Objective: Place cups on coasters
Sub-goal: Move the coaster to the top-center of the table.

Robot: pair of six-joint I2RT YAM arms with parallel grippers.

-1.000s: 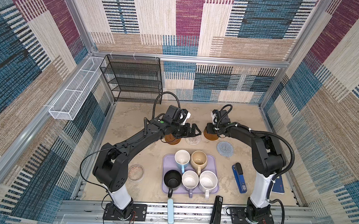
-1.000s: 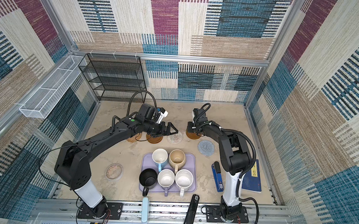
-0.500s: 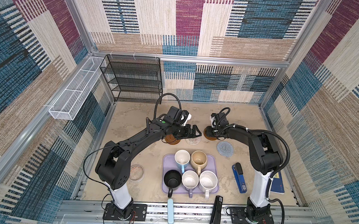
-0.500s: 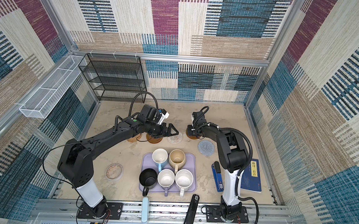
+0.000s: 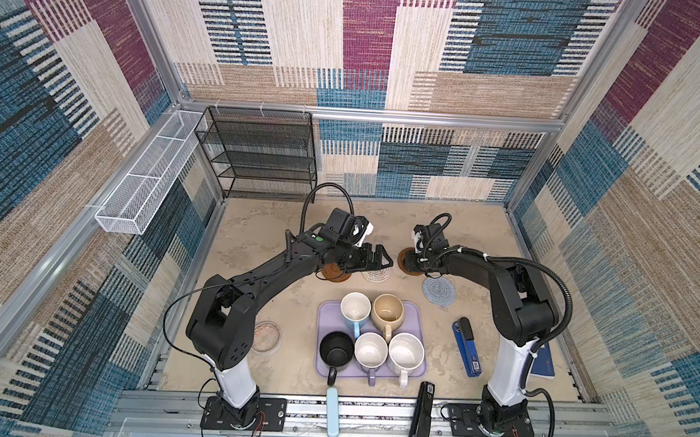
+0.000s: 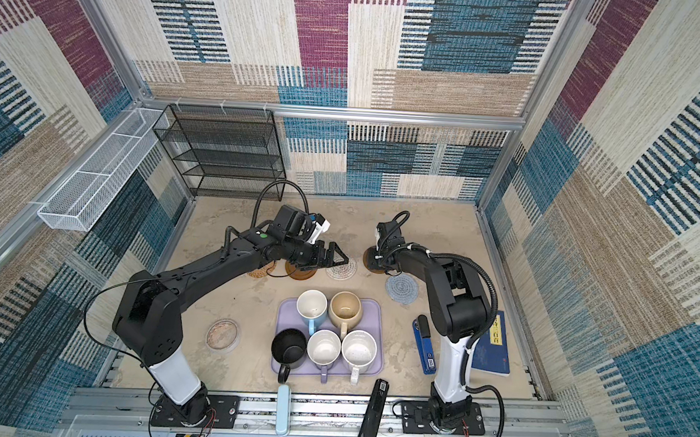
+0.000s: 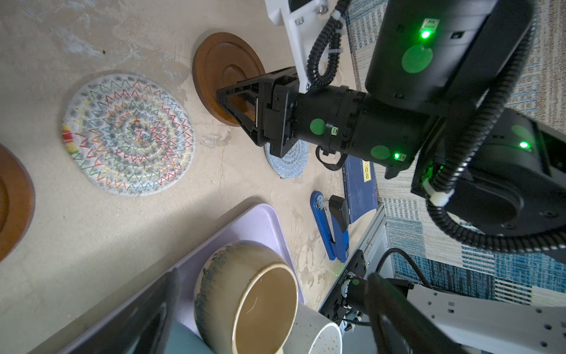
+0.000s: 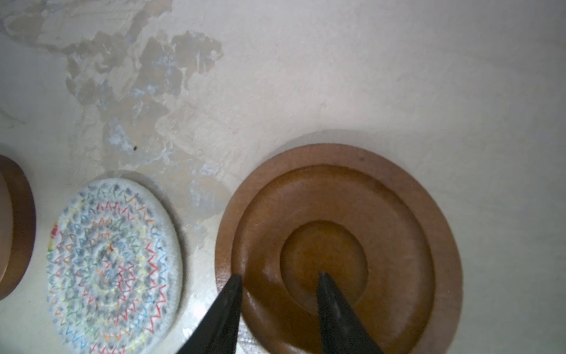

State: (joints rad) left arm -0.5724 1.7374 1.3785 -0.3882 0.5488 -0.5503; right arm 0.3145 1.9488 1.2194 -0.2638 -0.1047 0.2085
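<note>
Our right gripper [image 8: 278,280] is partly open astride the rim of the round brown wooden coaster [image 8: 382,214], nothing gripped, so closing there could tip the disc or shove it into the whitish crocheted round coaster [image 8: 113,263] beside it. Our left gripper [image 5: 379,259] hangs wide open and empty. All five handled ceramic mugs [image 5: 388,311] sit packed on the lavender rectangular tray [image 5: 415,315], so we could knock neighbours lifting one.

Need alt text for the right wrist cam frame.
A brown wooden coaster lies flat on the beige table, with the right gripper over one edge, jaws apart. Beside it, not touching, lies a whitish crocheted coaster with coloured zigzag stitching; a second brown coaster is cut off by the frame.
</note>
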